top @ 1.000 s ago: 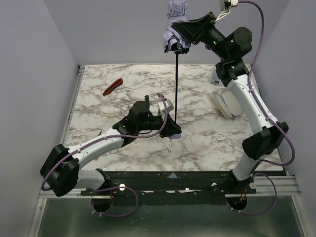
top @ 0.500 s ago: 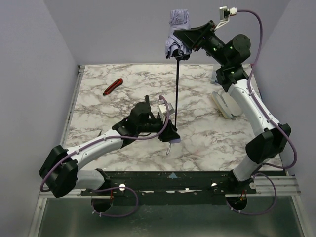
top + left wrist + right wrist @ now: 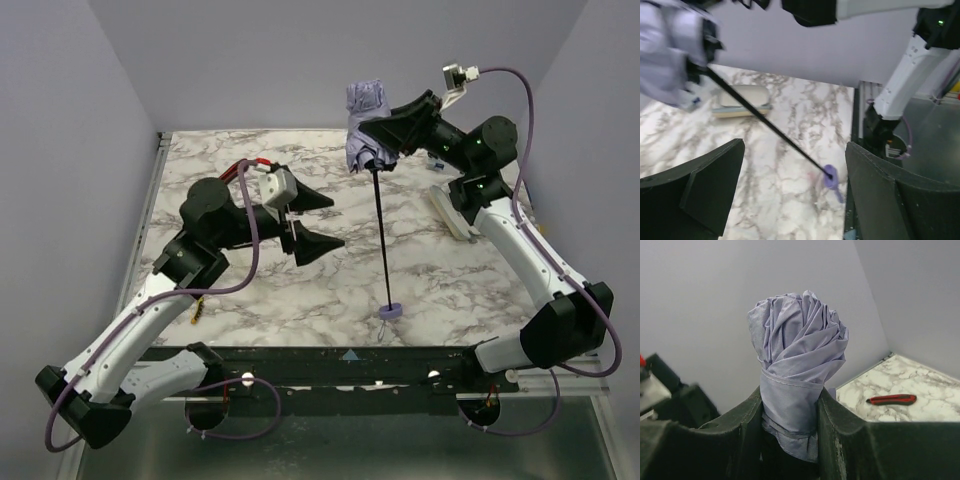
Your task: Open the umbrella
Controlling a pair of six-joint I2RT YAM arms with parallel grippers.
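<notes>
Lavender umbrella (image 3: 797, 365) clamped in right end effector (image 3: 790, 412); left end effector (image 3: 337, 222) wide apart, empty; handle (image 3: 830, 176) blurred, perhaps touching table (image 3: 250, 290).

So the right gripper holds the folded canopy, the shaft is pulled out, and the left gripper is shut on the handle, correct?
Not quite. The left gripper is open, apart from the handle at the end of the shaft; the left wrist view shows it. The right gripper does hold the folded canopy.
</notes>
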